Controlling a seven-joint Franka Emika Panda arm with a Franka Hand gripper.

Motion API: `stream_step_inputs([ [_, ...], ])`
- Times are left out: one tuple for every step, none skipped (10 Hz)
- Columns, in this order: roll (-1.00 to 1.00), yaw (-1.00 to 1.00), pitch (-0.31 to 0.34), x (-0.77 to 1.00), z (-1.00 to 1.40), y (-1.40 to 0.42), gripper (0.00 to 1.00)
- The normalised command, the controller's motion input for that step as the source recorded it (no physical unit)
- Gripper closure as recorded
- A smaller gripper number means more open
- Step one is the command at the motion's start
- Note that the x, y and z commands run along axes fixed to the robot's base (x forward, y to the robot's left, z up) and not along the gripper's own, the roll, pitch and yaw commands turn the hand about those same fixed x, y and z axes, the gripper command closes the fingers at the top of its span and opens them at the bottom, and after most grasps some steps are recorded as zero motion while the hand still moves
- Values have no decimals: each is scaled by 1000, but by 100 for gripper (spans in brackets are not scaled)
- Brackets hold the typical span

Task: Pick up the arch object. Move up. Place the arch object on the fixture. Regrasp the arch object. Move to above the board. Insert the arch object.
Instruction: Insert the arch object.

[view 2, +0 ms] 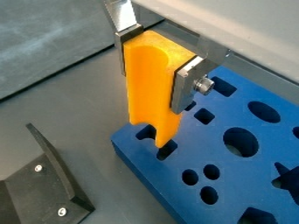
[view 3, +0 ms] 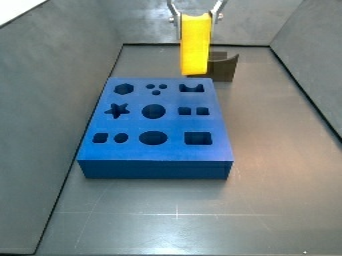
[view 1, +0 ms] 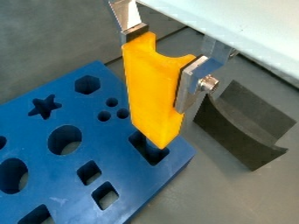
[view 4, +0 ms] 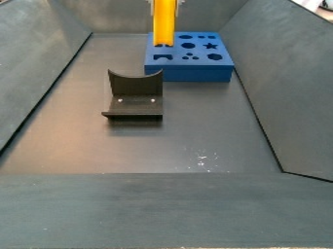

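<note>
**Arch object above its slot — before insertion**

The gripper [view 1: 163, 52] is positioned above the far edge of the board [view 1: 70, 149], fingers pinched on the arch object [view 1: 152, 87]. One silver finger [view 1: 194, 80] is pressed flat against a side face; the opposite finger is seen at the upper end of the piece. The arch object is held upright, long axis vertical, its lower end still in the air above the arch-shaped cut-out [view 2: 158, 140] near the board's edge. How high the tip hangs cannot be told from these views.

In a side view the piece [view 3: 195, 42] is seen standing over the back row of holes of the board [view 3: 154, 125], with the fixture [view 3: 225, 66] just behind it. In a side view from the opposite end the fixture [view 4: 132, 95] is seen lying apart from the board [view 4: 196, 56], empty.

Risks, as judged:
- A slight tilt or sideways offset could catch the lower corners on the slot rim, so the piece jams rather than slides.
- Downward push against a jam could make the piece slip between the pads, since only a small area of its upper part is gripped.
- The slot lies near the board's edge; a sideways load could shift the board.
- Release before full seating could leave the piece leaning.
</note>
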Motion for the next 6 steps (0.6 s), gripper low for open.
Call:
stream_step_inputs([
  [0, 0, -67, 31, -277, 0, 100],
  [0, 0, -60, 51, -266, 0, 100],
  [0, 0, -40, 46, -277, -9, 100],
  [0, 0, -46, 46, -274, -9, 100],
  [0, 0, -51, 31, -234, 0, 100],
  [0, 0, 0, 0, -43, 0, 100],
])
